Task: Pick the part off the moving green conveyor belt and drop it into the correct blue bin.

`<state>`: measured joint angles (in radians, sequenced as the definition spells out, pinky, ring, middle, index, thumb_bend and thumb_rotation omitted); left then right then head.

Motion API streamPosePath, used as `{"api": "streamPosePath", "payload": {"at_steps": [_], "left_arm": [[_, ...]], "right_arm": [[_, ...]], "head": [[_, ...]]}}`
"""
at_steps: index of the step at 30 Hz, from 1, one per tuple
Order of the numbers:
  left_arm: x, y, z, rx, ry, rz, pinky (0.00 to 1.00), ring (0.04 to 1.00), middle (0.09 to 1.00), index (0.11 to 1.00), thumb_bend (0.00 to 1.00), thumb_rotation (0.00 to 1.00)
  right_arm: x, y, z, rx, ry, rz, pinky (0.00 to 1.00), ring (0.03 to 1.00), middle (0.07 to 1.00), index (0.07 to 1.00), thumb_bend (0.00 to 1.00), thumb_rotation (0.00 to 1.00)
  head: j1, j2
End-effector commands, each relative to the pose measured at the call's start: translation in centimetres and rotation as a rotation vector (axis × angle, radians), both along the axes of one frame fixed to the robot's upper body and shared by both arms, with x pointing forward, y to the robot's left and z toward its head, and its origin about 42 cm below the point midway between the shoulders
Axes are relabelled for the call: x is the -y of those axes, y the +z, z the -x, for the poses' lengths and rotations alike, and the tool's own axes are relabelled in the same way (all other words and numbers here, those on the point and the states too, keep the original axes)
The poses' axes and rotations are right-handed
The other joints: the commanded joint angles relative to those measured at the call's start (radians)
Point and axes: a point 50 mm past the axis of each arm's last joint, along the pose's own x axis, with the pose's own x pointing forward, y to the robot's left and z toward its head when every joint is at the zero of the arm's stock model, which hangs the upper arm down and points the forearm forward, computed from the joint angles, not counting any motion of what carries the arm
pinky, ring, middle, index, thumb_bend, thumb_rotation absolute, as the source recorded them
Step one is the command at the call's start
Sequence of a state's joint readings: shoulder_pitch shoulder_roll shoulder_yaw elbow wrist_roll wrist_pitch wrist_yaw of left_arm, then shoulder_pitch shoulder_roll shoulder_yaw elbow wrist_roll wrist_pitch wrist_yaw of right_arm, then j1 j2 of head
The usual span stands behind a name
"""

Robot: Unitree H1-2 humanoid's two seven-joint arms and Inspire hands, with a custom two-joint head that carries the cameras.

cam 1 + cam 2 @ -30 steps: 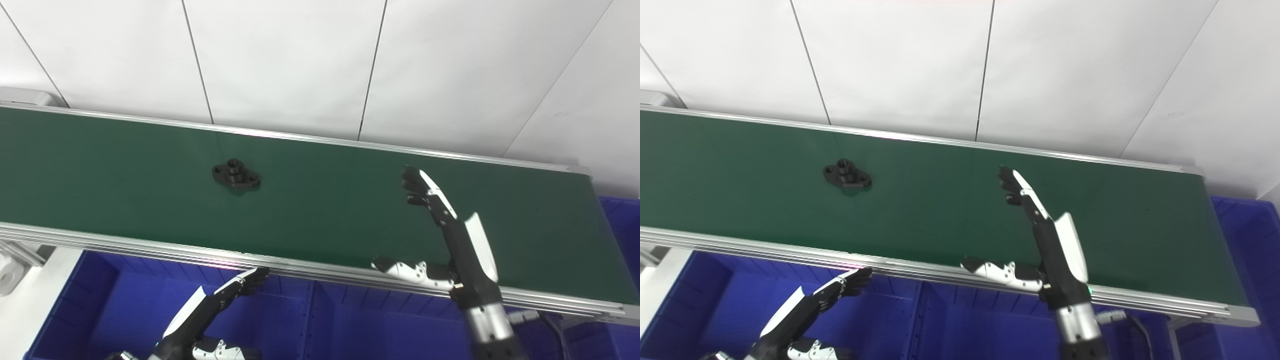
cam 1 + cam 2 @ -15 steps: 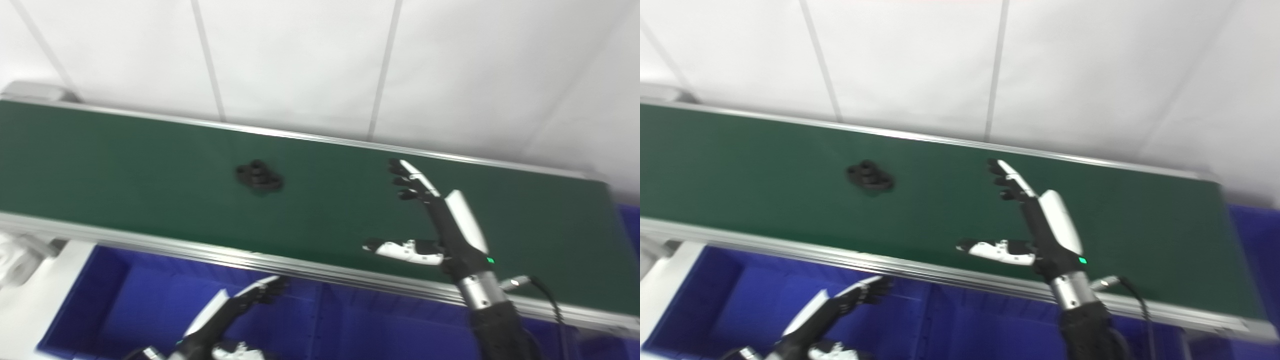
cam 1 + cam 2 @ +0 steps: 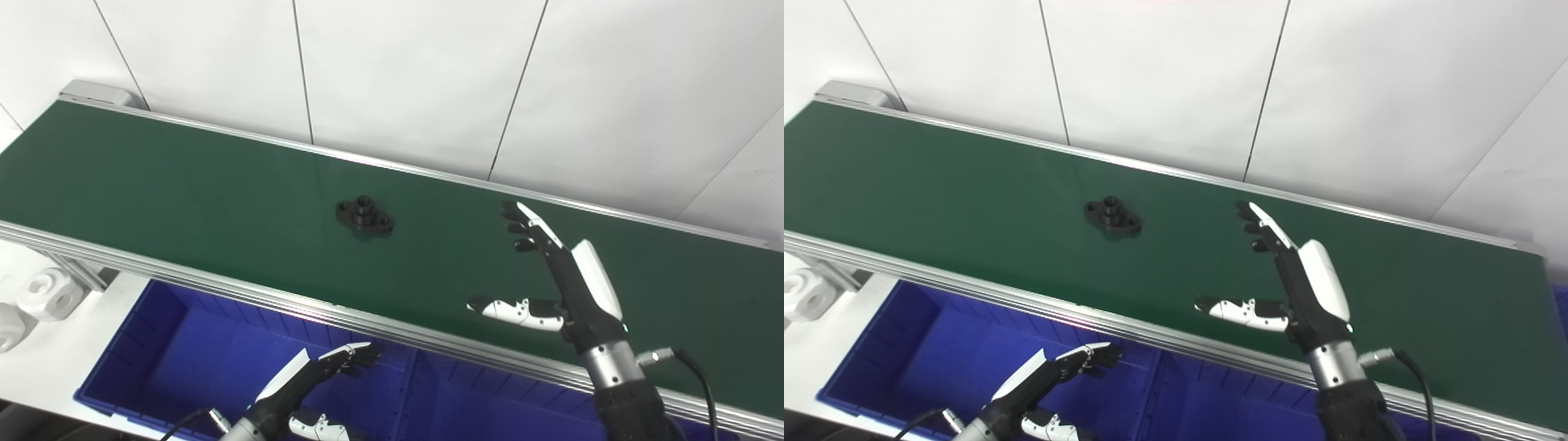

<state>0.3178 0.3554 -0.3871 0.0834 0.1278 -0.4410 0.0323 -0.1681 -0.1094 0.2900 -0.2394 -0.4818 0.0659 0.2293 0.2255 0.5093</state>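
Observation:
A small black flanged part [image 3: 364, 216] lies flat on the green conveyor belt [image 3: 184, 184], near the belt's middle. My right hand [image 3: 554, 275] hovers over the belt to the right of the part, open, fingers stretched toward the far rail and thumb spread left. It holds nothing and stands well apart from the part. My left hand [image 3: 318, 373] is low in front of the belt, above the blue bin [image 3: 184, 343], open and empty.
The belt's silver front rail [image 3: 245, 294] runs between the bins and the belt. A divider [image 3: 407, 392] splits the blue bins below. White parts [image 3: 37, 297] lie on the white table at the left. A white panelled wall stands behind.
The camera has swung left, so the belt's left end and the white parts now show. The part sits closer to my right hand than before. Both hands stay open.

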Motion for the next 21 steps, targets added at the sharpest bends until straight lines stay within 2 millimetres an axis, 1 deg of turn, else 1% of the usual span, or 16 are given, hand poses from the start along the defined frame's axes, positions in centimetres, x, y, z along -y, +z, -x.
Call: {"api": "streamPosePath", "payload": {"at_steps": [1, 8, 9, 10, 11, 12, 13, 16, 21], "left_arm": [[-0.3, 0.6, -0.3, 0.043, -0.004, 0.005, 0.75, 0.816, 0.846, 0.841, 0.92, 0.54], [-0.8, 0.4, -0.2, 0.040, 0.002, -0.010, 0.74, 0.809, 0.841, 0.836, 0.93, 0.55], [-0.9, 0.4, -0.2, 0.042, 0.007, -0.014, 0.74, 0.808, 0.841, 0.836, 0.93, 0.55], [-0.9, 0.4, -0.2, 0.044, 0.011, -0.017, 0.73, 0.804, 0.838, 0.833, 0.93, 0.54], [-1.0, 0.4, -0.1, 0.044, 0.013, -0.017, 0.73, 0.803, 0.837, 0.832, 0.93, 0.54], [-1.1, 0.4, -0.1, 0.044, 0.015, -0.017, 0.73, 0.805, 0.838, 0.833, 0.92, 0.53], [-1.1, 0.4, -0.1, 0.040, 0.017, -0.012, 0.74, 0.807, 0.839, 0.832, 0.92, 0.53], [-1.3, 0.3, -0.1, 0.037, 0.024, -0.012, 0.74, 0.812, 0.840, 0.829, 0.92, 0.52], [-1.5, 0.2, 0.0, 0.053, 0.038, -0.039, 0.73, 0.807, 0.831, 0.822, 0.93, 0.54]], "right_arm": [[-1.0, 1.4, -0.8, 0.031, 0.011, -0.010, 0.72, 0.830, 0.877, 0.910, 0.74, 0.36], [-2.8, 2.0, -2.1, 0.038, 0.010, 0.044, 0.74, 0.831, 0.871, 0.904, 0.75, 0.35], [-3.2, 2.0, -2.5, 0.041, 0.013, 0.056, 0.74, 0.831, 0.870, 0.903, 0.76, 0.34], [-3.4, 2.1, -2.7, 0.043, 0.015, 0.063, 0.74, 0.831, 0.874, 0.903, 0.76, 0.35], [-3.8, 2.1, -2.9, 0.038, 0.016, 0.074, 0.74, 0.831, 0.875, 0.904, 0.76, 0.35], [-4.1, 2.1, -3.1, 0.035, 0.016, 0.081, 0.73, 0.832, 0.880, 0.905, 0.76, 0.37], [-4.4, 2.1, -3.4, 0.033, 0.017, 0.092, 0.73, 0.830, 0.881, 0.905, 0.76, 0.38], [-5.4, 2.0, -4.2, 0.036, 0.018, 0.116, 0.71, 0.822, 0.876, 0.902, 0.77, 0.39], [-6.6, 1.9, -5.2, 0.033, 0.015, 0.147, 0.71, 0.821, 0.870, 0.897, 0.77, 0.42]], "head": [[-0.016, -0.001], [-0.050, -0.009], [-0.072, -0.015], [-0.072, -0.015], [-0.096, -0.021], [-0.096, -0.021], [-0.115, -0.027], [-0.142, -0.034], [-0.174, -0.038]]}}
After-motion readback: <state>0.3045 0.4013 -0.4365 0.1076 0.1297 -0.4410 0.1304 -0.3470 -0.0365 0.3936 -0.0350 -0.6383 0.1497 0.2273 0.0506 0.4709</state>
